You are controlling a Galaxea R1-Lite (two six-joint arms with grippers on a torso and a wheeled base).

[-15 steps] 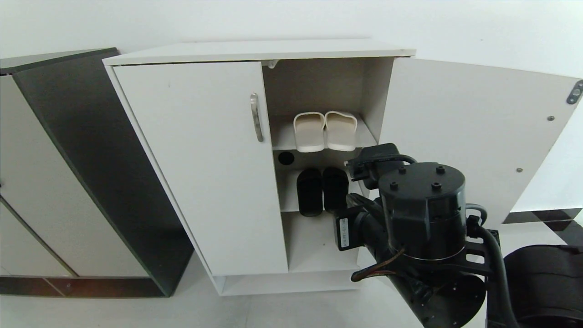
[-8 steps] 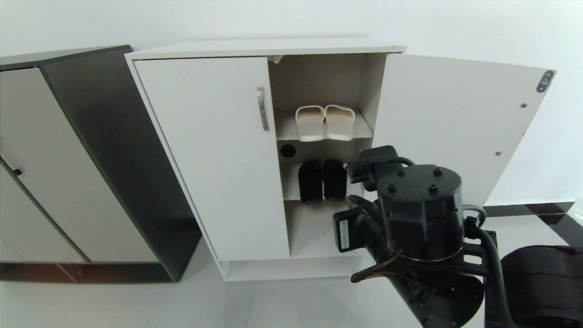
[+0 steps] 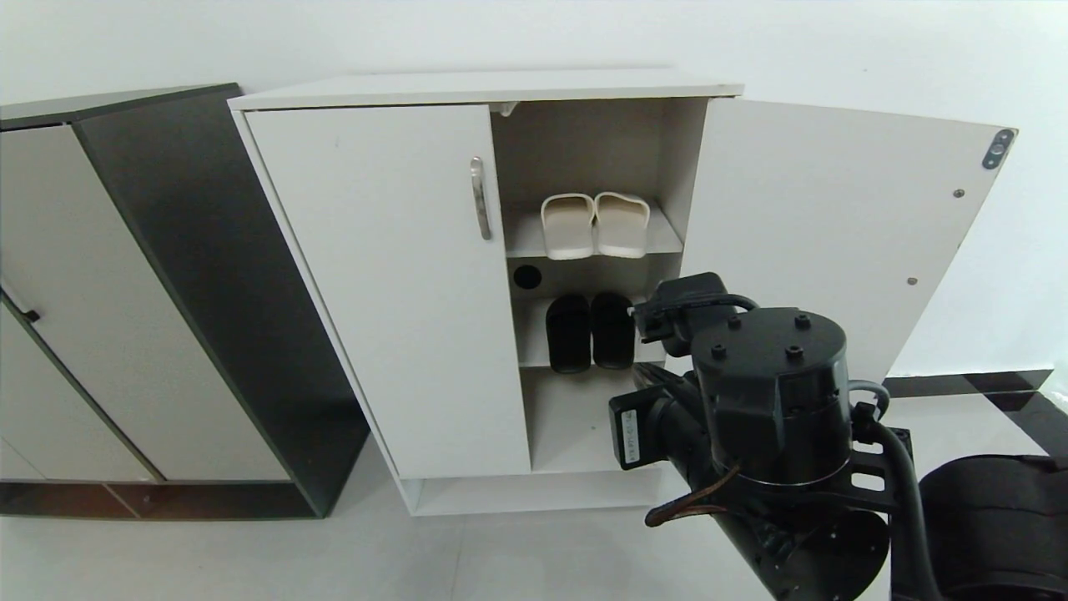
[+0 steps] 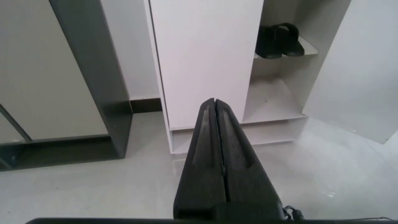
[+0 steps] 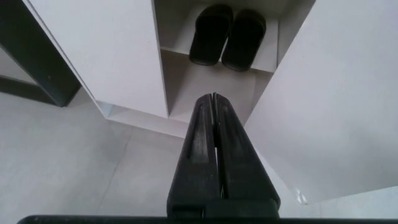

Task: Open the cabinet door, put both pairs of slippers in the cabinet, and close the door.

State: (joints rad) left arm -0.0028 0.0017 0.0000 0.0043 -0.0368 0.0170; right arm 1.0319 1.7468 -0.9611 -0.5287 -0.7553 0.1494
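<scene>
Looking straight at the white cabinet [image 3: 484, 83], its right door [image 3: 834, 234] is swung wide open while the left door [image 3: 392, 275] sits shut, its metal handle [image 3: 477, 198] upright along the inner edge. Both pairs are inside: the white slippers [image 3: 569, 227] lie side by side on the upper shelf, and the black slippers [image 3: 569, 334] lie side by side on the shelf just below them, above the bare bottom compartment. Out in front, the right hand [image 5: 215, 99] hangs over the floor [image 3: 250, 559] with its fingers pressed together, pinching nothing. Its tips are aimed at the bottom compartment, between the shut left door and the open right door. The black slippers [image 5: 211, 34] lie beyond those fingertips on their shelf, well apart from the hand, with no contact at all. The left hand [image 4: 215, 106] is likewise pressed together and empty, hovering over the floor in front of the foot of the shut left door, with the black slippers [image 4: 280, 40] far off inside the opening. A dark-sided cabinet [image 3: 192, 292] stands just beside the white one, on the robot's left.
</scene>
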